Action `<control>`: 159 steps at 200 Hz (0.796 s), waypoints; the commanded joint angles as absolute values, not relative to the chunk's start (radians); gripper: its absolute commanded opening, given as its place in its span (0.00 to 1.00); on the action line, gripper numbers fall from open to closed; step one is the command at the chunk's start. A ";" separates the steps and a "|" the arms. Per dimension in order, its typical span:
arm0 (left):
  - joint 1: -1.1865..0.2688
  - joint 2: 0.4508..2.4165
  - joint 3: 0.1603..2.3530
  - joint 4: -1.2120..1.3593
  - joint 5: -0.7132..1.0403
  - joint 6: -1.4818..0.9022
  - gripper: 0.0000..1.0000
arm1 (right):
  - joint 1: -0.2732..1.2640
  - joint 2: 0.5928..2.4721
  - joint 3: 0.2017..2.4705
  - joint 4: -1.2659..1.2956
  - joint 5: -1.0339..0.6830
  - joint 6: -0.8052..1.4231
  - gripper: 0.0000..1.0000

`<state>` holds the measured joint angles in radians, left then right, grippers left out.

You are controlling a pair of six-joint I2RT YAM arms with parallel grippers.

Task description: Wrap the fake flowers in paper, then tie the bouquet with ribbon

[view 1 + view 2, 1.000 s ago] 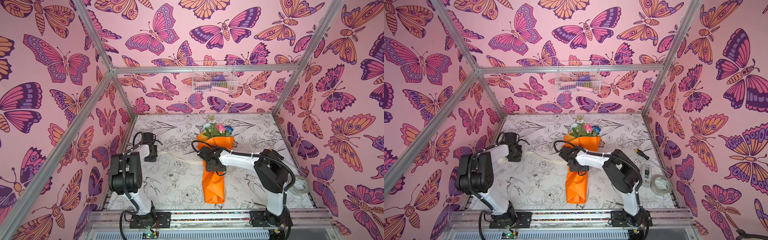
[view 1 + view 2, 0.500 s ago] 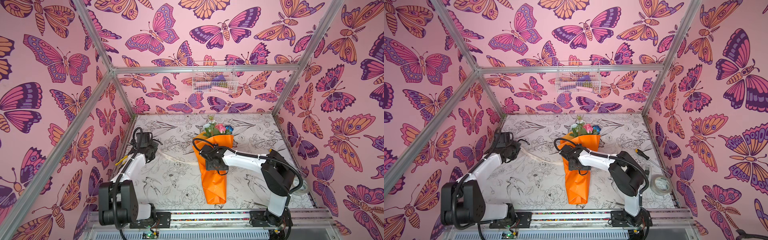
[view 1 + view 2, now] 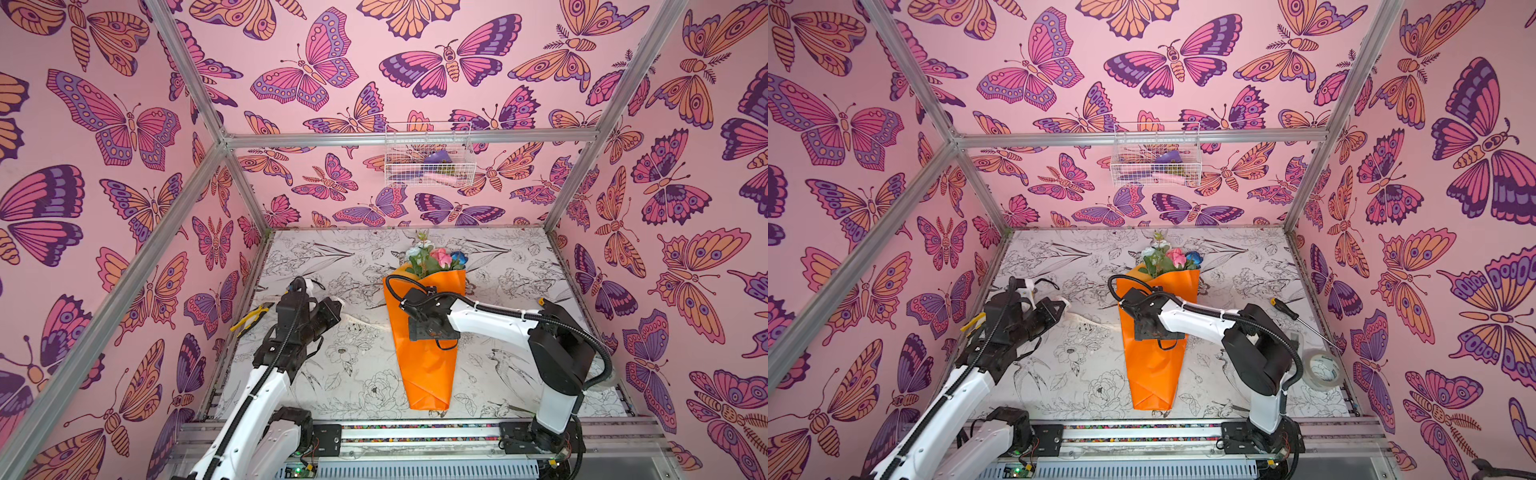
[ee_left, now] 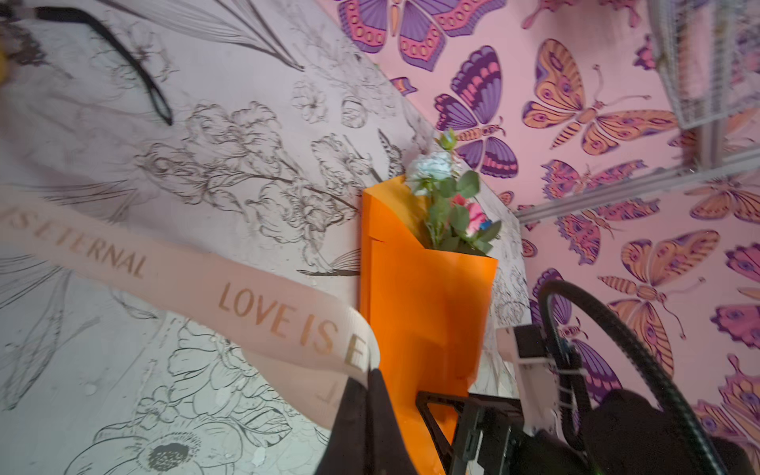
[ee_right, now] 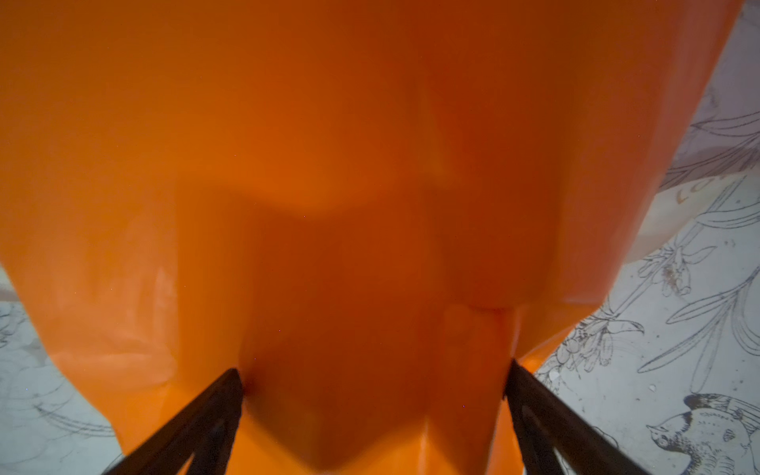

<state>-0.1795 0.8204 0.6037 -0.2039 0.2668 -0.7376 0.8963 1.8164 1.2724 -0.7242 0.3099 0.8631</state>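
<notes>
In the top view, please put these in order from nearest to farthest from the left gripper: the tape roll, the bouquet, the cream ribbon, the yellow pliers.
From the left gripper:
1. cream ribbon, pinched in its jaws.
2. yellow pliers, by the left wall, and bouquet, mid-table: too close to call.
3. tape roll, at the far right edge.

Two arms reaching in — one pinching, one spread.

The left arm [image 3: 266,386] rises from its base at the near edge, forearm lifted and wrist turned toward the middle. The left gripper [image 3: 337,306] points sideways with its jaws pinched together on a ribbon [image 4: 263,312]. The right arm [image 3: 490,324] bends at the elbow and reaches across to the left, wrist tipped down. The right gripper [image 5: 372,382] points downward — its fingers [image 5: 214,407] stand wide apart, one at each side of the bouquet [image 3: 428,374].
</notes>
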 commanded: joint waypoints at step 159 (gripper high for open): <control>-0.414 0.915 0.770 -0.117 0.418 -0.425 0.00 | 0.131 1.370 1.059 -0.875 0.259 0.446 0.81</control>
<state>-0.4019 0.8940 0.7460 -0.1394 0.3828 -0.4694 0.2459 1.3548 1.0859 -0.8524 0.3164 0.5900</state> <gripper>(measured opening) 0.046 0.813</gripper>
